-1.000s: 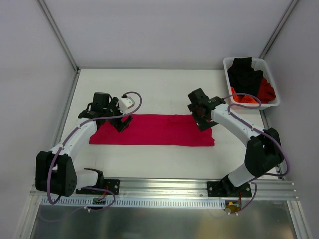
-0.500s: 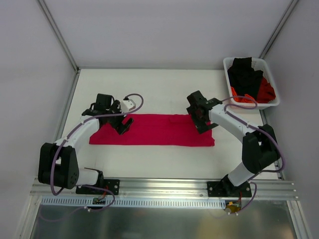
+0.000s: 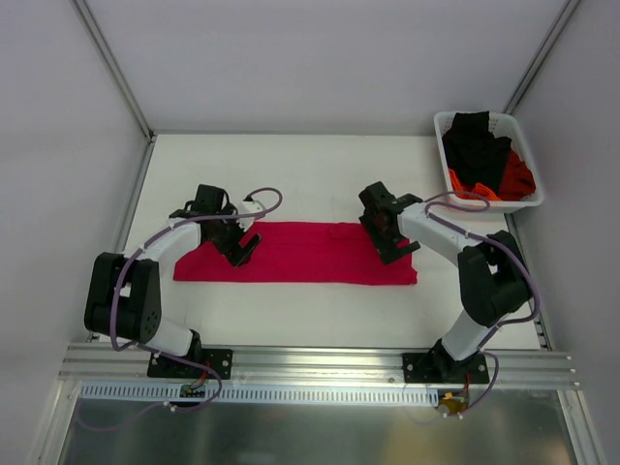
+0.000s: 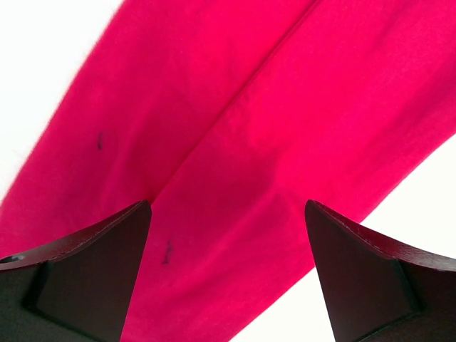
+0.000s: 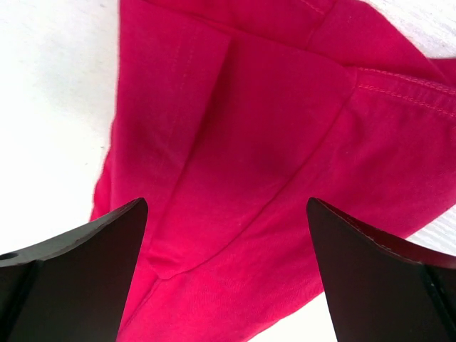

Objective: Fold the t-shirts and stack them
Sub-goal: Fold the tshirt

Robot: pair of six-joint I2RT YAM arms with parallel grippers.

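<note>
The crimson-pink t-shirt (image 3: 300, 254) lies flat on the white table as a long folded strip. My left gripper (image 3: 239, 250) is open just above its left part; the left wrist view shows the cloth (image 4: 235, 164) with a lengthwise fold line between my spread fingers. My right gripper (image 3: 395, 246) is open above the strip's right end; the right wrist view shows folded cloth with a seam and sleeve hem (image 5: 256, 142) between the fingers. Neither gripper holds the cloth. A black t-shirt (image 3: 475, 145) and an orange-red t-shirt (image 3: 518, 179) lie in the basket.
A white plastic basket (image 3: 523, 139) stands at the back right corner of the table. Grey walls and metal frame posts close the table on the left, back and right. An aluminium rail (image 3: 320, 366) with the arm bases runs along the near edge.
Both arms have pulled their elbows inward and turned slightly over the shirt's ends. The shirt has not moved.
</note>
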